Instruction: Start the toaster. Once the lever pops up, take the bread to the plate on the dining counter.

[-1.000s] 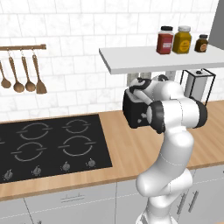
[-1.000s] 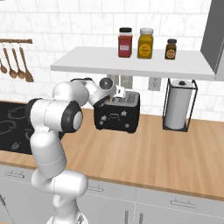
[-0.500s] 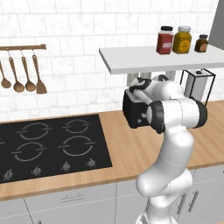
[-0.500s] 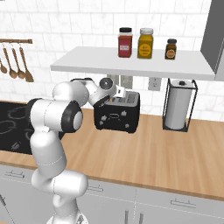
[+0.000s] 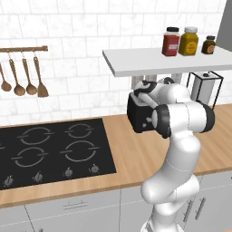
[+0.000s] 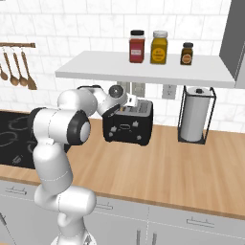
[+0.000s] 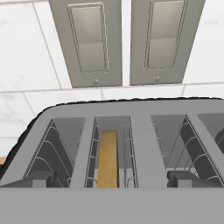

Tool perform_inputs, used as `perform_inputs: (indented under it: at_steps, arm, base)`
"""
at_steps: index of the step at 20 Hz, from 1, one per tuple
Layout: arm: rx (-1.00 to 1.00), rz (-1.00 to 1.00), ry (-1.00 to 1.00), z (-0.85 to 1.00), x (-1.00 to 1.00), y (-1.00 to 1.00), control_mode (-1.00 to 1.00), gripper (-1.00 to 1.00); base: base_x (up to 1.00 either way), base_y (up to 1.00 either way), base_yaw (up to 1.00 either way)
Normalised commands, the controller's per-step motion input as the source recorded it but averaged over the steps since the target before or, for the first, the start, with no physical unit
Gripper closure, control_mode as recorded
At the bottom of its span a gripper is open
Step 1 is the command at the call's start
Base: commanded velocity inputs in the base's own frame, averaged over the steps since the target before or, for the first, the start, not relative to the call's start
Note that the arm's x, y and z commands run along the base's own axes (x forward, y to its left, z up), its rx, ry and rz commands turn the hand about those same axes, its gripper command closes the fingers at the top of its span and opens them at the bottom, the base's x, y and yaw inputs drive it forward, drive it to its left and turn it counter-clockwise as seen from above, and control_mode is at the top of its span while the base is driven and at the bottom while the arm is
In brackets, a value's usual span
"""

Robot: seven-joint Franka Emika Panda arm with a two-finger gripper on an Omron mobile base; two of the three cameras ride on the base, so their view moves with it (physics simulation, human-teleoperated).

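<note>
We hover our gripper (image 7: 112,186) just above the toaster (image 6: 128,125); its jaws are parted and empty. Directly ahead between them, the bread (image 7: 107,158) sits down in a slot. By our judgement, lifting it and carrying it remain.

The glossy white, rounded-segment robot arm (image 5: 174,181) is showing smooth tubular links with bulging elbows. Dark charcoal ring joints (image 6: 78,129) are separating the white shells. Two small dark grey, blocky finger tips (image 7: 37,179) are projecting at the hand's end
</note>
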Motion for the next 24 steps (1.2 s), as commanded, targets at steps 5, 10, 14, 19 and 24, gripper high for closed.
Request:
perform_inputs:
  at_steps: [5, 10, 14, 19, 24]
  arm:
    - [0.0, 0.0, 0.0, 0.0, 0.0, 0.0, -1.0, -1.0]
    - [0.0, 0.0, 0.0, 0.0, 0.0, 0.0, -1.0, -1.0]
    - [0.0, 0.0, 0.0, 0.0, 0.0, 0.0, -1.0, -1.0]
    - [0.0, 0.0, 0.0, 0.0, 0.0, 0.0, -1.0, -1.0]
    - [0.0, 0.0, 0.0, 0.0, 0.0, 0.0, -1.0, -1.0]
  base:
    - [0.0, 0.0, 0.0]
    - [0.0, 0.0, 0.0]
    - [0.0, 0.0, 0.0]
    - [0.0, 0.0, 0.0]
    - [0.0, 0.0, 0.0]
